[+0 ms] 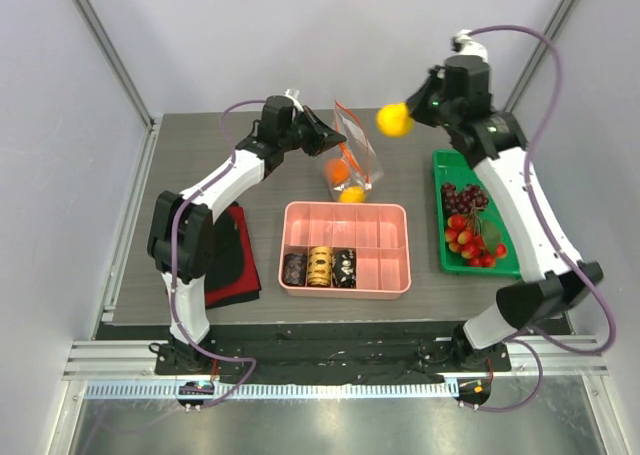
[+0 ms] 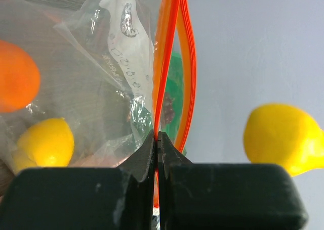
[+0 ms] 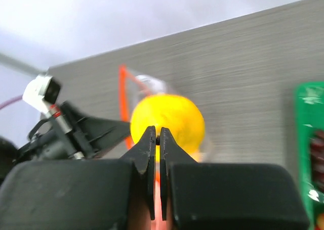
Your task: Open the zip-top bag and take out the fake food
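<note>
Pinching: left gripper (image 2: 157,139) on zip-top bag (image 2: 101,68), right gripper (image 3: 157,138) on yellow fruit (image 3: 172,116); print (image 2: 127,27) unreadable.

The left arm (image 1: 215,180) and the right arm (image 1: 522,200) both have white shells between black joints. A purple cable (image 1: 557,75) loops along each, up from the bases (image 1: 185,357) on the aluminium rail (image 1: 110,360). The fingers (image 2: 144,162) are matte black wedges, scuffed pale at the edges.

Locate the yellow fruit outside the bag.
The yellow fruit hangs right of centre, top view, in the right gripper, between the zip-top bag and green tray.
</note>
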Motion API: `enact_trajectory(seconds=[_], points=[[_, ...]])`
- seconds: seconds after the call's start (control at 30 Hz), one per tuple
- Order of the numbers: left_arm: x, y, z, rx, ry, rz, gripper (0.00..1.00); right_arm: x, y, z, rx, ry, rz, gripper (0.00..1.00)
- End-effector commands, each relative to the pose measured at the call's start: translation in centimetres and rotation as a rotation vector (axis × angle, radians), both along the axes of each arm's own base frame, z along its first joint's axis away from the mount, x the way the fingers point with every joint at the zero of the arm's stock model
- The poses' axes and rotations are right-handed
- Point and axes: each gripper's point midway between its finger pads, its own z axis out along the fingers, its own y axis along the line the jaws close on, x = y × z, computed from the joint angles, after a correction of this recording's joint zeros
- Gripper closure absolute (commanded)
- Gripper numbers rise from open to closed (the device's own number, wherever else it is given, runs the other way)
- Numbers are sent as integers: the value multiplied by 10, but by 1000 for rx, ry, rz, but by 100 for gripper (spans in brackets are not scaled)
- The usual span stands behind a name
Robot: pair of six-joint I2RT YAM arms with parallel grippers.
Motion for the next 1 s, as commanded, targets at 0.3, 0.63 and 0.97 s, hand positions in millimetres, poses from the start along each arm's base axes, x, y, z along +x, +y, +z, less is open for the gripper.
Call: enact_trajectory(seconds=[0.3, 0.63, 0.97], points=[[6, -5, 26, -12, -68, -27, 100, -43, -208, -106, -112, 247, -583, 99], [-2, -8, 31, -29, -80, -60, 100, -21, -260, -170, -266, 392, -689, 80], [-8, -25, 54, -119, -84, -106, 100, -21, -254, -143, -279, 360, -606, 36]])
